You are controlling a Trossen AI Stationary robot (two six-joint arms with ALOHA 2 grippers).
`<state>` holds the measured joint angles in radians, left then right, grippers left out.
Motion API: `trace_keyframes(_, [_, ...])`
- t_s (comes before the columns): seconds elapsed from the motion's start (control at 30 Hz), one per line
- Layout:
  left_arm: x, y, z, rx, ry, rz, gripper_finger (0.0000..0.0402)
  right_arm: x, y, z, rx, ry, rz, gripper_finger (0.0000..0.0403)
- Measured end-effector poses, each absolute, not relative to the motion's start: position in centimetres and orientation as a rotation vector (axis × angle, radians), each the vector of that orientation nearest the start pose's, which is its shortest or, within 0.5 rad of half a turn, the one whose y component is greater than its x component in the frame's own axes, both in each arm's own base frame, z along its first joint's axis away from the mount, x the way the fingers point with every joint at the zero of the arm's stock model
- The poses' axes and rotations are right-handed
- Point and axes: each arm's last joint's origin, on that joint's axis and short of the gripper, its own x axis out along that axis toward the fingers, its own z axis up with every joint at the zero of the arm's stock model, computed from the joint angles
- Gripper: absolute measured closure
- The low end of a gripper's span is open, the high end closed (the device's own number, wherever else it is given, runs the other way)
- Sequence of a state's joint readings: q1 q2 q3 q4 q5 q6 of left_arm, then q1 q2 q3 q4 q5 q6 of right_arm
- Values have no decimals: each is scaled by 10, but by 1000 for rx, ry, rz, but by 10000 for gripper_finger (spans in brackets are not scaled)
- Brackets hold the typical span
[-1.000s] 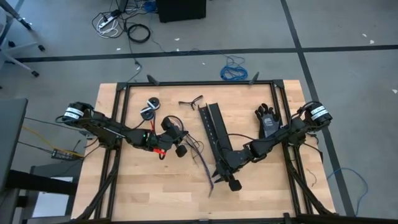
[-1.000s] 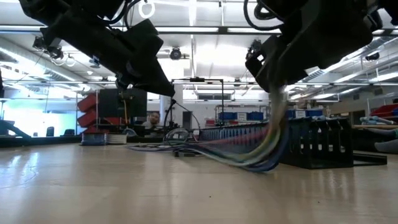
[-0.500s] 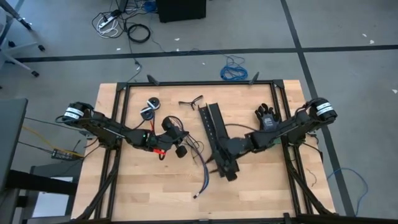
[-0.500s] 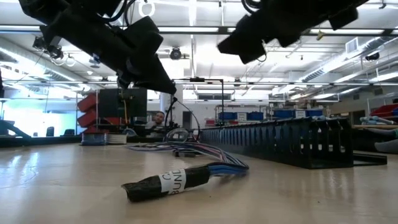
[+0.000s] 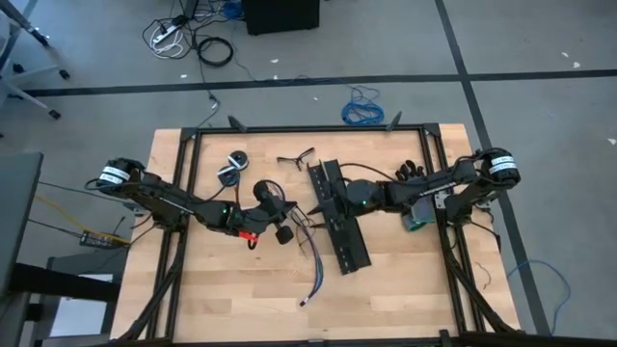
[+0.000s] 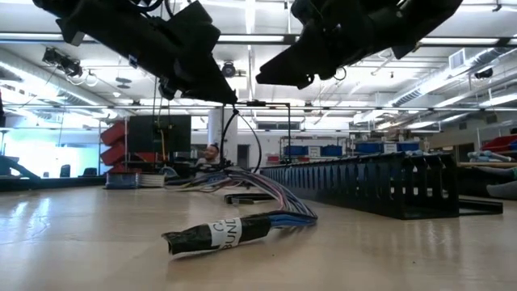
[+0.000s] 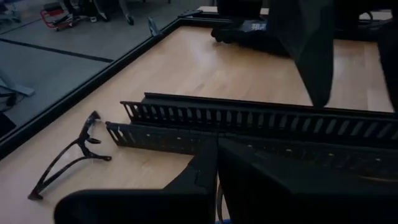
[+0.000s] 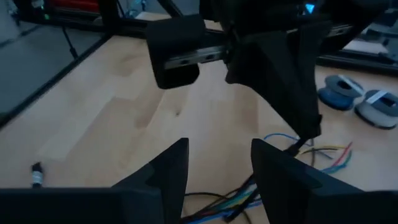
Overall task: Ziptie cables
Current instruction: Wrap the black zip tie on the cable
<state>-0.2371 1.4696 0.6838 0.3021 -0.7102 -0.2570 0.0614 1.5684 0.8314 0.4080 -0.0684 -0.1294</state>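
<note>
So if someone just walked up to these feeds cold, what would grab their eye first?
Probably the cables: a taped, labelled end lies on the wooden table near its middle, wires running up to the shut left gripper. Next, the long black perforated strips lying across the centre, with the right gripper, jaws apart and empty, hanging above them.

Cables (image 5: 310, 258) loose on table (image 5: 222, 289), seemingly beside black strips (image 5: 339, 217).
</note>
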Motion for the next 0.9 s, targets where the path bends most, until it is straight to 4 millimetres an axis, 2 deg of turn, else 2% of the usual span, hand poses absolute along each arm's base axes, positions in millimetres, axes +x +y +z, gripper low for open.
trace_keyframes(0.13, [284,-49,194,-26,367,533,401,333,9,216,-126,313,145,241])
trace_keyframes(0.27, [285,-49,194,-27,360,543,401,341,-1,205,-105,293,189,246])
trace_keyframes(0.47, [285,-49,196,-41,336,555,401,350,-16,189,-86,295,64,256])
trace_keyframes(0.63, [285,-48,196,-39,335,568,402,351,-20,191,-40,264,-6,271])
trace_keyframes(0.9, [285,-47,197,-60,304,615,402,351,-20,191,75,271,-20,280])
